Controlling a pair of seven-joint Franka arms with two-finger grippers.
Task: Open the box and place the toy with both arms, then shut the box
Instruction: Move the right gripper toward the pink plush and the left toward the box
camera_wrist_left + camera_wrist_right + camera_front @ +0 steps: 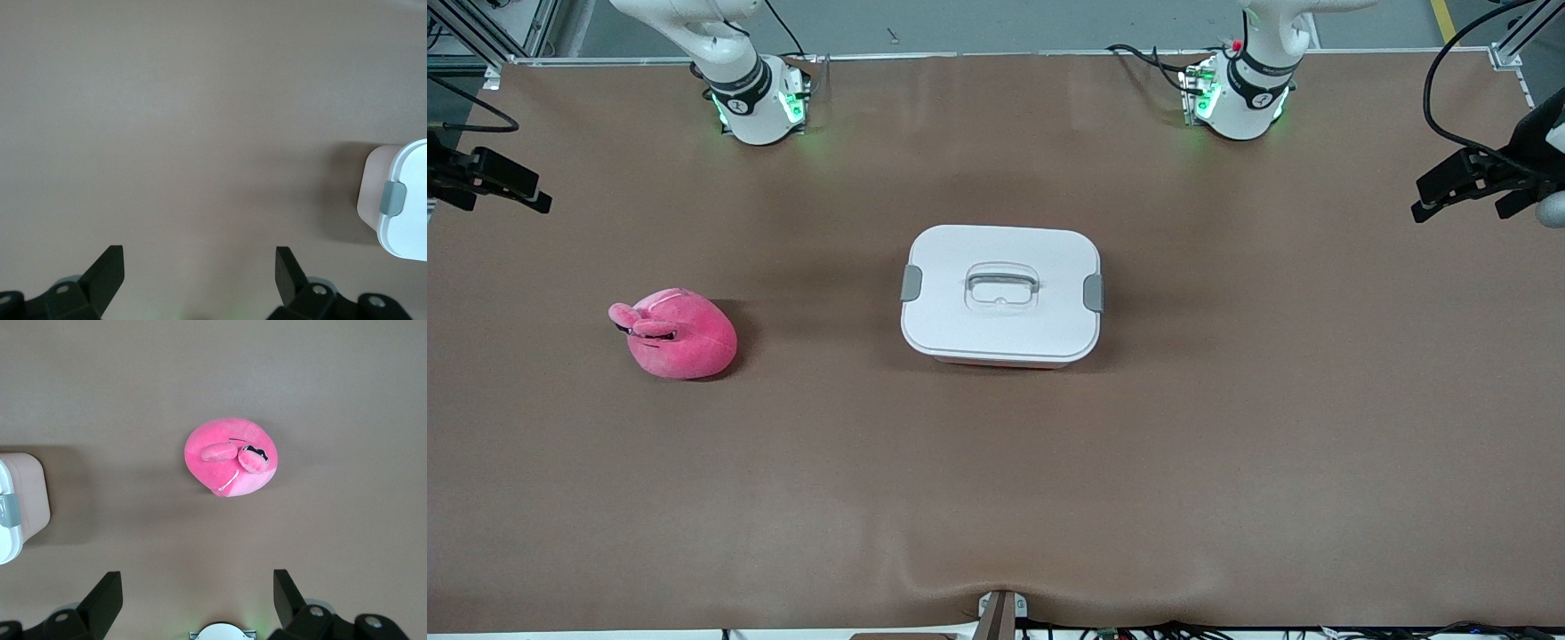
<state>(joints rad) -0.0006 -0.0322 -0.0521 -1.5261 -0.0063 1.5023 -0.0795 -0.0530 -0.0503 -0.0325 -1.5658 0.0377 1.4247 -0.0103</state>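
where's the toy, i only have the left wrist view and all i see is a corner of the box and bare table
Observer: The toy lies on the table toward the right arm's end, apart from the box.
Operator: is the box open yet
Observer: No, the white lid is on, with both grey clips at its short ends.
Operator: what's the right gripper doing
Observer: The right gripper is open and hangs above the table, with the toy in its wrist view.
Operator: and mine
Observer: The left gripper is open too, over bare table at the left arm's end.
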